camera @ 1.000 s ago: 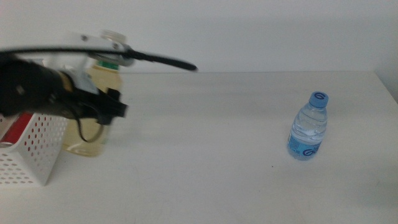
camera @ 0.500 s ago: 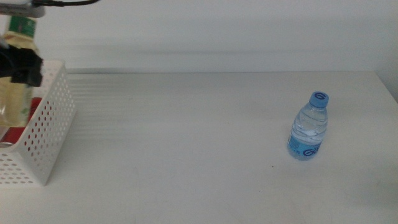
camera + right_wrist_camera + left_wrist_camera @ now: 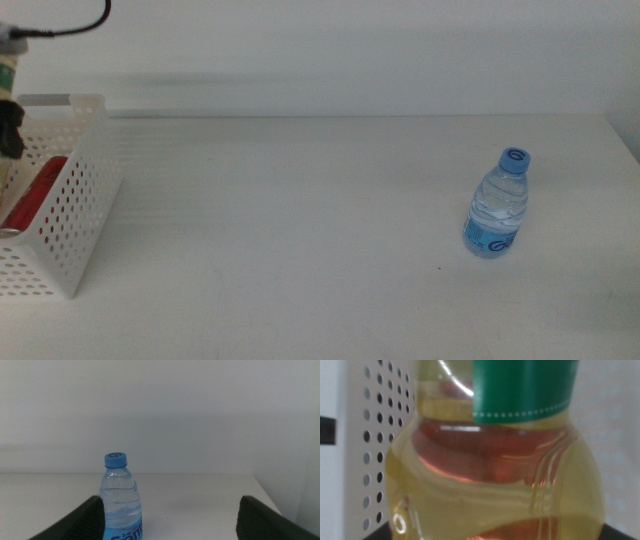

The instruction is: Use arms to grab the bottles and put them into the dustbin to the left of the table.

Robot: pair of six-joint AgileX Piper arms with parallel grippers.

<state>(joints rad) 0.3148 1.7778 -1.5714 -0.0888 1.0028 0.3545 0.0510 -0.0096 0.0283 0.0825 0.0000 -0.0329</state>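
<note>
White table (image 3: 300, 230), water bottle (image 3: 495, 204) near right edge (upright).

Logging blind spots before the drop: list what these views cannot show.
- Left gripper: middle view's left edge cuts it off; in the left wrist view the yellow bottle fills the frame, hiding the jaws.
- Red can: partly hidden behind the dustbin wall.
- Water bottle: its base is cut off in the right wrist view.
- Right gripper: outside the middle view.

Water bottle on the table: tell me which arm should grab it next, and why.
Right. The right gripper is open, facing the water bottle. The left gripper holds the yellow bottle by the dustbin.
</note>
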